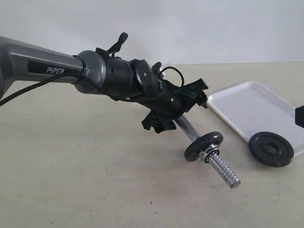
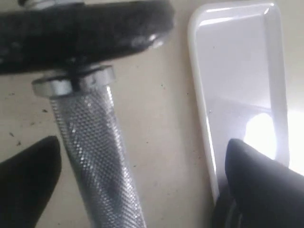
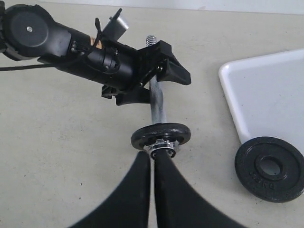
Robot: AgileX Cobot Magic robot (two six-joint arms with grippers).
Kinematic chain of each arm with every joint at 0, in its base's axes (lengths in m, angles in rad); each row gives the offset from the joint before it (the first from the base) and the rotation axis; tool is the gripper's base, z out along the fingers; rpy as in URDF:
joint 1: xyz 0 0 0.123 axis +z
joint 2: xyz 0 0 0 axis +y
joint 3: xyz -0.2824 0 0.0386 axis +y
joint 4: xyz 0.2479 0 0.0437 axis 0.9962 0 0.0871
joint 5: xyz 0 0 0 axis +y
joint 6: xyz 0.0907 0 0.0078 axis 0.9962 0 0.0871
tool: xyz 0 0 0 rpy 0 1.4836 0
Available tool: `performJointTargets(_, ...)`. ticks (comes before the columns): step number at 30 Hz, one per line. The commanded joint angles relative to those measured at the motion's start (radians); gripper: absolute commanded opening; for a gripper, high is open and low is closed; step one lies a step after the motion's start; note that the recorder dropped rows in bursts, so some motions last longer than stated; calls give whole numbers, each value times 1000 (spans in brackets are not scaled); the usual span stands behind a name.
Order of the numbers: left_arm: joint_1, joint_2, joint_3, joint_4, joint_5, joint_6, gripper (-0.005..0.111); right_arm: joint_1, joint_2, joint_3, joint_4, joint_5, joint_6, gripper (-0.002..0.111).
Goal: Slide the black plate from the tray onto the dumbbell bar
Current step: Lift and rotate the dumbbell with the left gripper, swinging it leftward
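The black plate [image 1: 270,148] lies flat across the corner of the tray [image 1: 251,107] nearest the dumbbell bar [image 1: 226,172]. Part of it rests on the tray's rim and part overhangs the table [image 1: 95,185]. A strip of bare table separates the tray's nearest edge from the bar, which does not touch it.

1 black disc [image 1: 204,145] sits on the bar with a silver collar nut [image 1: 208,155] against its outer face. Beyond the nut the threaded end is uncovered.

The left gripper [image 3: 153,89] is spread wide astride the bar's knurled middle. 1 of its fingers [image 2: 28,185] is close against the bar, and the other, on the tray side, stands well clear.

The right gripper [image 3: 152,159] has its 2 fingers pressed almost together with nothing between them. In its own camera, its tips line up with the collar nut.
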State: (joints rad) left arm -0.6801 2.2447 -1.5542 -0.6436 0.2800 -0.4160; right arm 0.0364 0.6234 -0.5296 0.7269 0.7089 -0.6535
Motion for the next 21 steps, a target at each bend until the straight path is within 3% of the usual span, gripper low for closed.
performJointTargets(1, -21, 27, -5, -4, 0, 7, 86, -1, 4, -7, 1, -11, -11, 0)
performJointTargets(6, -31, 63, -5, -31, -31, 7, 81, -1, 4, -7, 1, -8, -11, 0)
performJointTargets(8, -35, 71, -5, -47, -48, 7, 73, -1, 4, -7, 1, -8, -11, 0)
performJointTargets(17, -41, 71, -5, -47, -36, 115, 4, -1, 4, -7, 1, -8, -11, 0)
performJointTargets(21, -39, 71, -5, -47, -13, 189, 4, -1, 4, -7, 1, -6, -11, 0)
